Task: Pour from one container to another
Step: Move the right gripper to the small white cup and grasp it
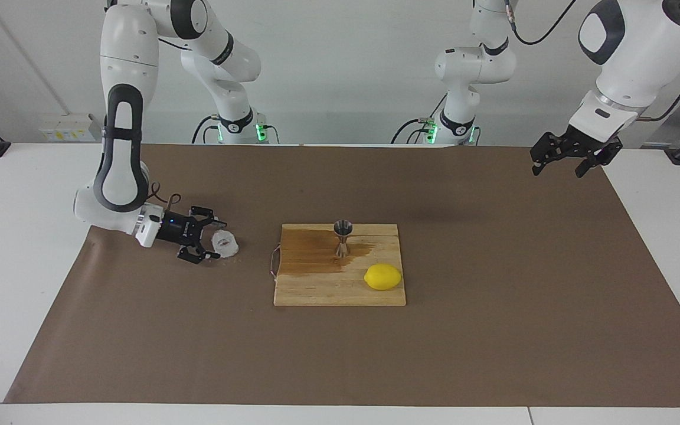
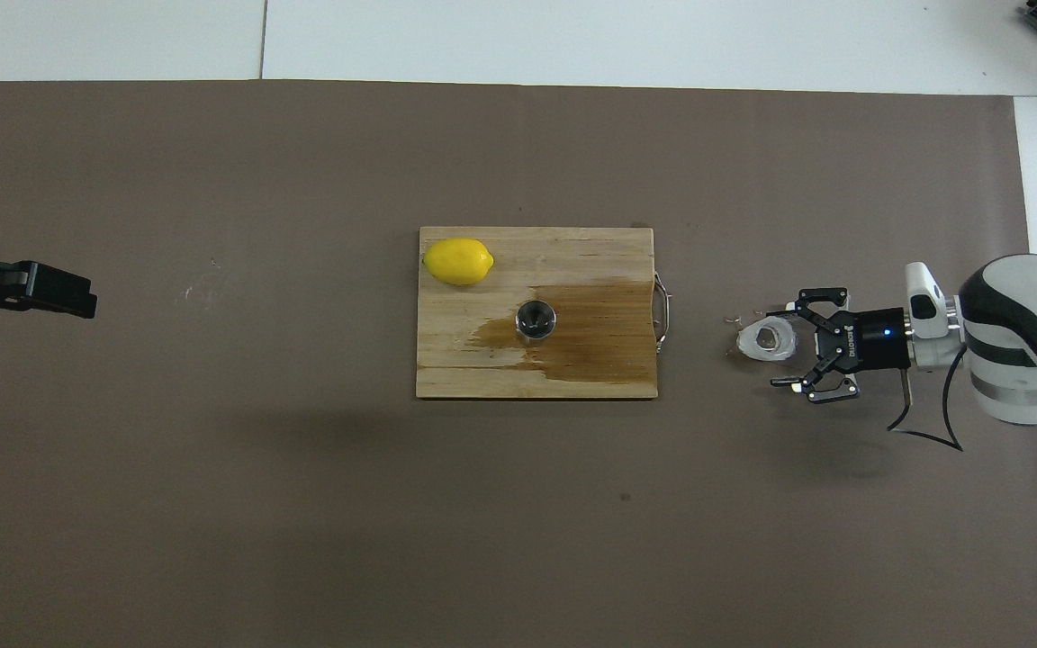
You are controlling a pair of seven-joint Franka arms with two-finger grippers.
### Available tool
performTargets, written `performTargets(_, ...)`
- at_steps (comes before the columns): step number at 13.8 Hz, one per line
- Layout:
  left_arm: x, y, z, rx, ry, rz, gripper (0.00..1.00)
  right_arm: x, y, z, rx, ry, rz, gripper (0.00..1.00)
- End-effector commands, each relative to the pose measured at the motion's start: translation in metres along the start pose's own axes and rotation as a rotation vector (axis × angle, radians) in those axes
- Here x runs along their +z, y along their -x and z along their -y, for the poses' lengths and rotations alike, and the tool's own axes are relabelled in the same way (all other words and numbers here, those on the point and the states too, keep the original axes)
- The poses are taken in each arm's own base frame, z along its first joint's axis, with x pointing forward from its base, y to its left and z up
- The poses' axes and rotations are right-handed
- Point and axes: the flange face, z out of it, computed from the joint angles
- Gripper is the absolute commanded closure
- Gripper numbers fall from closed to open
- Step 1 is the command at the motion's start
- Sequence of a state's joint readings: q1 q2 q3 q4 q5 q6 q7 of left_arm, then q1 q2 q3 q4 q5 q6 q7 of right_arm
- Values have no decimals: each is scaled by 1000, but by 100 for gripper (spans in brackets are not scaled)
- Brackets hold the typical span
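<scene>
We see the right gripper (image 1: 213, 239) low over the brown mat, its 2 fingers spread wide around the small crinkled white translucent cup (image 1: 225, 243), not clamped on it. Bare mat separates the cup from the wooden cutting board (image 1: 316, 289), where the shiny steel hourglass jigger (image 1: 343, 238) stands upright, with the yellow lemon (image 1: 383, 277) farther from us. The left gripper (image 1: 572, 159) waits open above the mat's edge.

Glossy white arm segments, black joint bands, black jaws, green base lights, trailing black cables
</scene>
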State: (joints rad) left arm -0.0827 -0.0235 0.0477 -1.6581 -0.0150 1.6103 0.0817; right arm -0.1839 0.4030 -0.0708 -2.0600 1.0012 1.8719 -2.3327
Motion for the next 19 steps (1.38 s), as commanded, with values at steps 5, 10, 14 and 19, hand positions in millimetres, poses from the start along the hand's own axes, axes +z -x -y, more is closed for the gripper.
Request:
performTargets(5,-1,9,2,-6,2,0,0,20,-14,3,-21,52,-5,0)
performTargets(10,-1,9,3,-8,2,0,0,19,-13,0,-45,66,13,94)
performTargets(14,-1,9,3,-8,2,0,0,21,-29,-7,-47,61,0,100)
performTargets(19,-1,9,3,-8,2,-1,0,26,-130,-11,44,103,51,100)
